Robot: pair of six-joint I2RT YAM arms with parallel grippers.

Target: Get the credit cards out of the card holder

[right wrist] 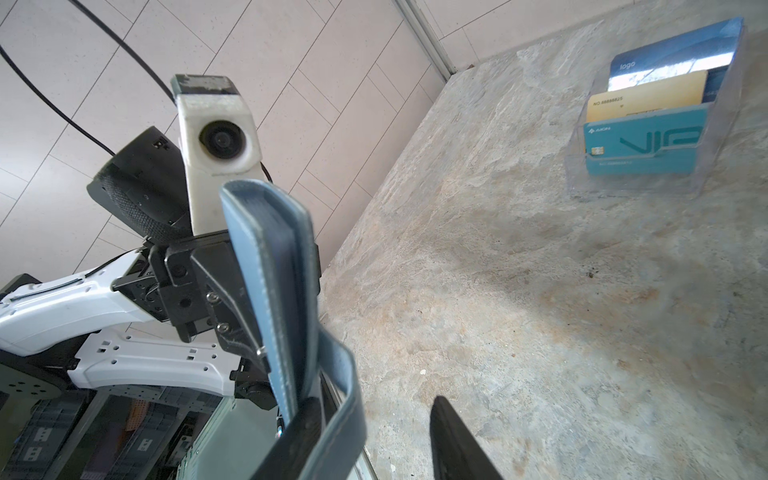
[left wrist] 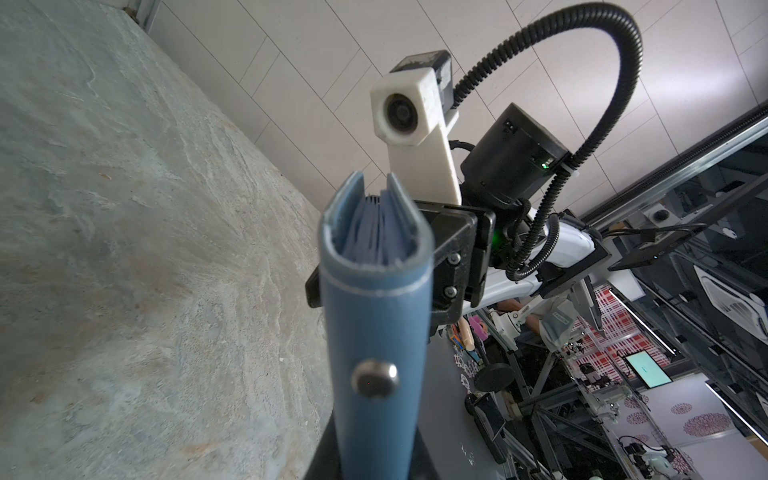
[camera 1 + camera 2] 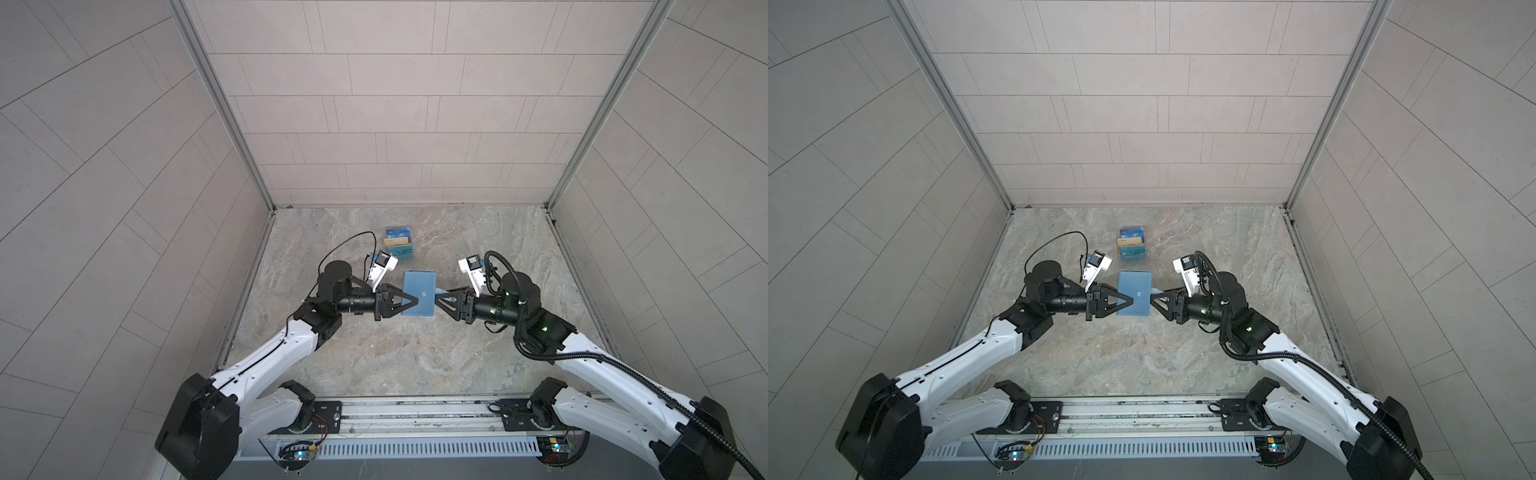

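In both top views the blue card holder (image 3: 419,293) (image 3: 1133,293) is closed and sits flat between my two arms. My left gripper (image 3: 415,300) (image 3: 1131,300) is shut on its left edge. In the left wrist view the holder (image 2: 374,324) runs out from the left gripper (image 2: 370,457), with pale-blue sleeves (image 2: 370,232) showing between its covers. My right gripper (image 3: 437,298) (image 3: 1152,298) (image 1: 376,436) is open at the holder's right edge. The snap tab (image 1: 345,395) curls over one finger, and the other finger (image 1: 453,440) stands apart. No credit cards can be made out inside the holder.
A clear tiered stand (image 3: 399,245) (image 3: 1132,246) (image 1: 656,124) holding blue, gold and teal cards stands just behind the holder. The marble tabletop (image 3: 415,365) is walled by tiled panels on three sides. A metal rail (image 3: 415,409) runs along the front edge.
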